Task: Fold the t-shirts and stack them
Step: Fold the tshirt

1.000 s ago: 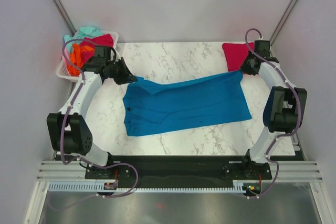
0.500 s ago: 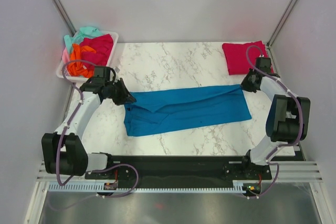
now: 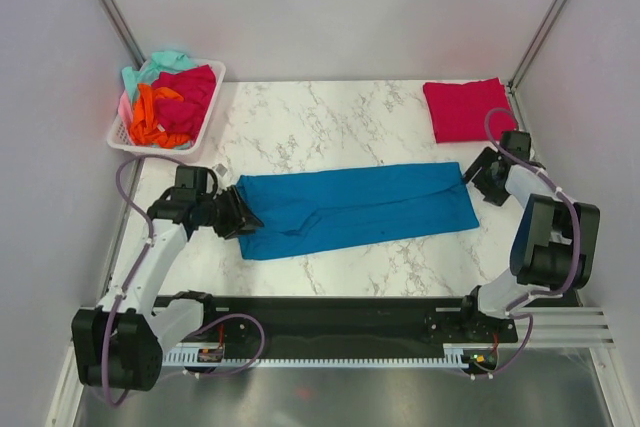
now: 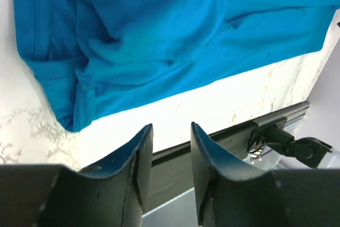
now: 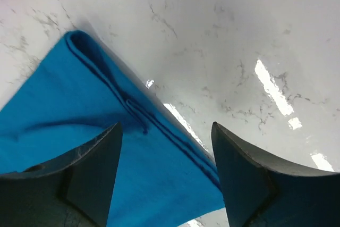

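Now teal-blue t-shirt [image 3: 355, 207], long wrinkled band on veined marble table [image 3: 330, 117]; left hand [image 4: 171, 128] narrow, right hand [image 5: 164, 128] wide

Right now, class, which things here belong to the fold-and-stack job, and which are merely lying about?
Job: teal-blue t-shirt, in a long wrinkled band; red t-shirt, folded at the far right corner; heap of shirts in the white basket.
Lying about: white basket, holding that heap; marble table.
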`<state>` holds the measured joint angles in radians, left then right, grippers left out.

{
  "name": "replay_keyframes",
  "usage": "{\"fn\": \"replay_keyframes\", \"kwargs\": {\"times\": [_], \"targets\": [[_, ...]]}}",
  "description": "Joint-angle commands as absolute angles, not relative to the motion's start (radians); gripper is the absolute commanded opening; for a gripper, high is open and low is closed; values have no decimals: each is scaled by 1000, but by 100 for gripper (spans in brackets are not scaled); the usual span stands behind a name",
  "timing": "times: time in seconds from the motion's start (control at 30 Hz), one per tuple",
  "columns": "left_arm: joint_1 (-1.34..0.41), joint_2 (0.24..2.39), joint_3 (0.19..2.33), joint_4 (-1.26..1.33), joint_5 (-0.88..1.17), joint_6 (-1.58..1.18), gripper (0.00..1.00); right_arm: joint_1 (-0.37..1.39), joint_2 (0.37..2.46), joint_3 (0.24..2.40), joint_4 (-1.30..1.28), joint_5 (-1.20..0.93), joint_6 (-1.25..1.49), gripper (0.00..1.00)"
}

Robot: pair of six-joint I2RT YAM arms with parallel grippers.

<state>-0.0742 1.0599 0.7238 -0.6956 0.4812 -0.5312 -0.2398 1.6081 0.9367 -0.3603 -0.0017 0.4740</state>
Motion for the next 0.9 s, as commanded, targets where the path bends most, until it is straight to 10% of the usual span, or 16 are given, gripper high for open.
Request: {"fn": "replay_keyframes", "kwargs": {"times": [0.0,0.33,0.87], "targets": [[-74,965,707,-693,491,-569,42,-245,1514,953,-336,15,488,76],[-113,1070,713,-577,321,-632,42,-124,1348,945,-360,-58,497,77],[-172,1799,1024,-394,33,-638,30,-61,1085,782,-428,-97,466,78]]}}
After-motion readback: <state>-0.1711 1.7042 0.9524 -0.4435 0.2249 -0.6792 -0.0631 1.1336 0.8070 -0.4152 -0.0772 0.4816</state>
